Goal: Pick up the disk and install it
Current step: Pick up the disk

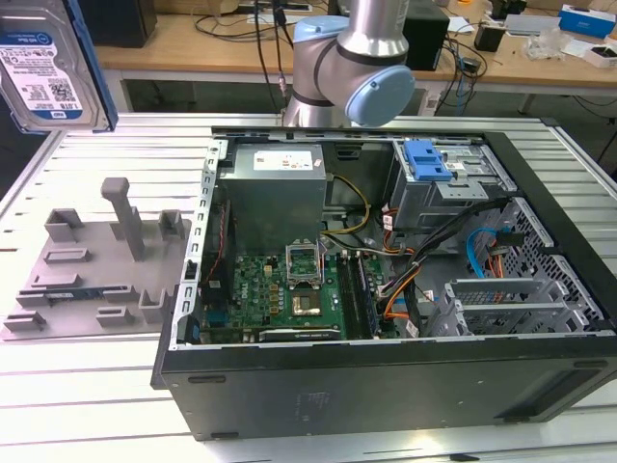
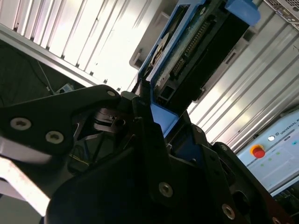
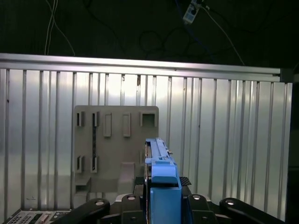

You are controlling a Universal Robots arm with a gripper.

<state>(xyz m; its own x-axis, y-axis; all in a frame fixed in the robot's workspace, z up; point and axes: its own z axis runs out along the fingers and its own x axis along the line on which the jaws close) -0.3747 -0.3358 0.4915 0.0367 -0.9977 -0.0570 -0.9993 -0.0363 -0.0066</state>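
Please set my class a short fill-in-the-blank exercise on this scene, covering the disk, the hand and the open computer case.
1. The disk sits in a plastic bracket coloured ____.
2. In the first wrist view, the hand is ____ on the disk.
3. The grey fixture lies on the slatted table, toward the exterior view's ____ of the open computer case.
4. Inside the case, the motherboard is coloured ____.

Missing words: blue; shut; left; green.

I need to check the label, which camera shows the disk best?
The exterior view: the disk faces it, label showing. The second wrist view shows its underside; the first wrist view, just its blue-framed edge.
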